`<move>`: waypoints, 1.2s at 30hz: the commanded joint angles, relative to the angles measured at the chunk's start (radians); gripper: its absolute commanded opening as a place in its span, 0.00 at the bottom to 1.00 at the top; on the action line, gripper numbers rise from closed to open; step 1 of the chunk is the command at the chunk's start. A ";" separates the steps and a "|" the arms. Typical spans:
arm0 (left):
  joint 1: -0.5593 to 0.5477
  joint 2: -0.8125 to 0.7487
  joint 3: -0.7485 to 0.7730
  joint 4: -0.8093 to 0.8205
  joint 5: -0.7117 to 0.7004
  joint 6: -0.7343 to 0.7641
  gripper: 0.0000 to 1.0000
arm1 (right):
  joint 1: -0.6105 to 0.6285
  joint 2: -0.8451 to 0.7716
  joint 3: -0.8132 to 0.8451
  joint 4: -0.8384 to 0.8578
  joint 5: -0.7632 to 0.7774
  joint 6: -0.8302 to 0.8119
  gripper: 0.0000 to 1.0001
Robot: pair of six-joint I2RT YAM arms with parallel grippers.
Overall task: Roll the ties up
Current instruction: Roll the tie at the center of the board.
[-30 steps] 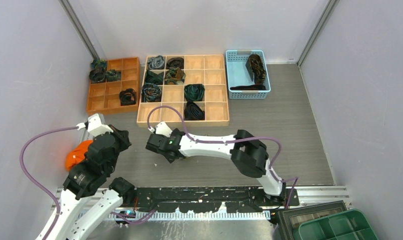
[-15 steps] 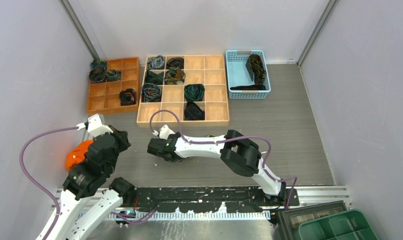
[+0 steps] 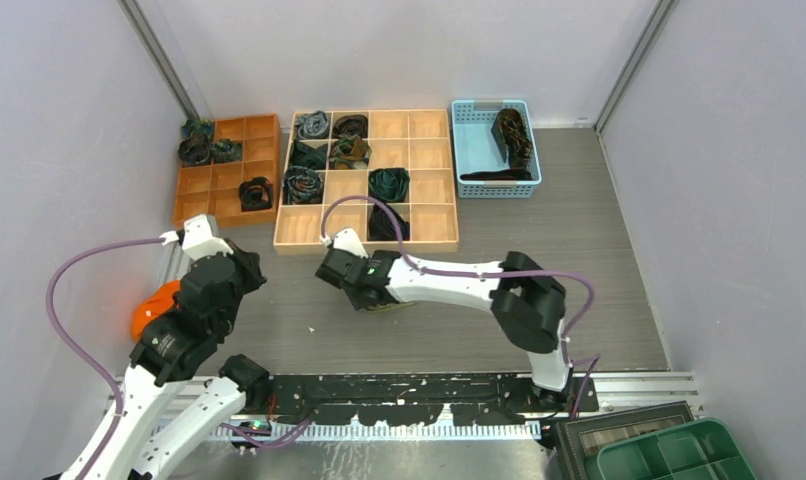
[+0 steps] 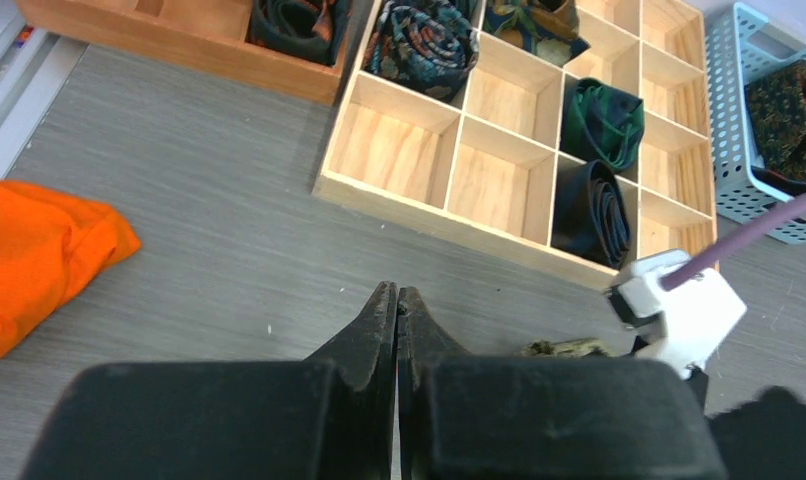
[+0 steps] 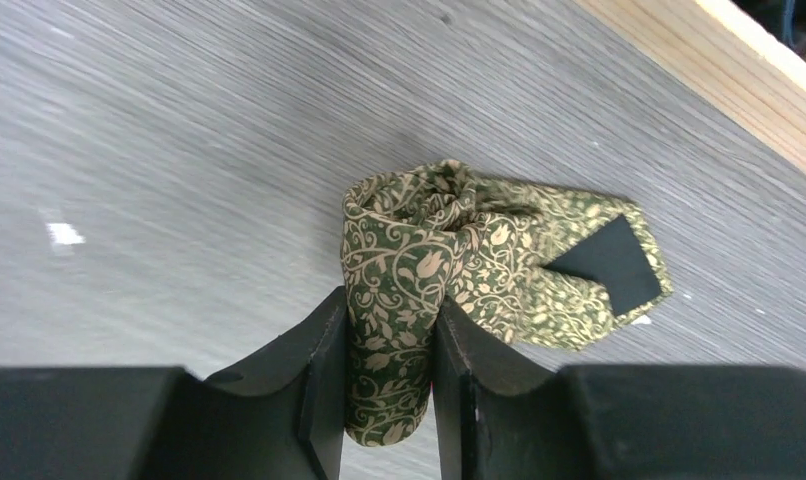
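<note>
The olive-gold tie (image 5: 399, 260) is partly coiled, and its pointed end with black lining (image 5: 611, 265) lies flat on the grey table. My right gripper (image 5: 389, 310) is shut on the coil, holding it upright on the table just in front of the light wooden tray. In the top view the right gripper (image 3: 357, 288) covers most of this tie (image 3: 391, 306). My left gripper (image 4: 396, 295) is shut and empty, hovering left of the tie (image 4: 569, 348); in the top view the left gripper (image 3: 241, 272) is near the table's left side.
A light wooden grid tray (image 3: 431, 241) holds several coiled ties (image 3: 388, 184). An orange grid tray (image 3: 193, 211) at the back left holds more coils. A blue basket (image 3: 471, 150) at the back holds dark ties. An orange cloth (image 3: 151, 311) lies at the left edge.
My right gripper has closed on the olive-gold tie. My left arm has shifted slightly.
</note>
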 commanded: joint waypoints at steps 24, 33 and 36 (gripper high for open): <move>0.002 0.296 0.079 0.305 0.202 0.056 0.00 | -0.361 -0.285 -0.690 1.117 -0.882 0.520 0.34; 0.003 0.363 0.056 0.376 0.271 0.041 0.00 | -0.439 -0.287 -0.813 1.226 -0.929 0.550 0.33; 0.001 0.394 0.041 0.411 0.298 0.030 0.00 | -0.462 -0.282 -0.829 1.205 -0.940 0.526 0.33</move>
